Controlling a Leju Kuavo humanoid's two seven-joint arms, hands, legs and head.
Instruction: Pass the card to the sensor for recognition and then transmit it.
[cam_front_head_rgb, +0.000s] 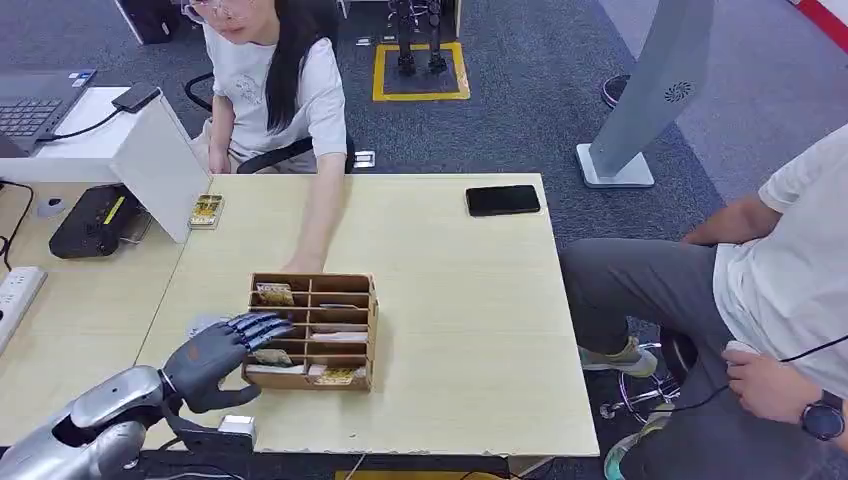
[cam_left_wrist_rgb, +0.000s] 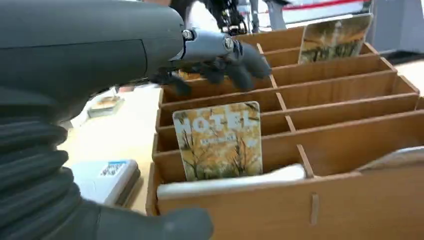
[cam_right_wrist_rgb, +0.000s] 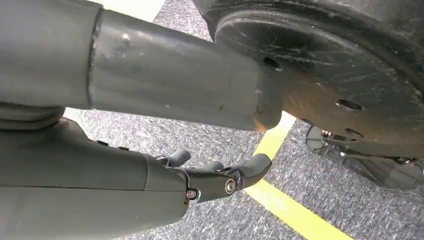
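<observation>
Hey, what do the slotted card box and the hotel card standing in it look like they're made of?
The card box looks like thin plywood or fibreboard, matte brown: flat panels, slotted dividers, a tab joint showing on its front wall. The hotel card looks like printed plastic or coated card, with rounded corners and a slightly glossy autumn picture; which of the two is hard to tell. The left hand hovers beside the box.

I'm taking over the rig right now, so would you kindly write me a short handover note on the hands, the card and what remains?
Left hand: at the left side of the wooden card rack, fingers reaching over its compartments, holding nothing that I can see.
Right hand: hanging over the carpet, fingers loosely apart, holding nothing.
Cards: a HOTEL card stands upright in a near compartment of the rack, close to the left hand; other cards sit in further compartments.
A small grey device, the left wrist camera, shows at the table's near edge.
Done: nothing yet; no card lifted.
Left: grasp a card, present it to the sensor, hand it over.
</observation>
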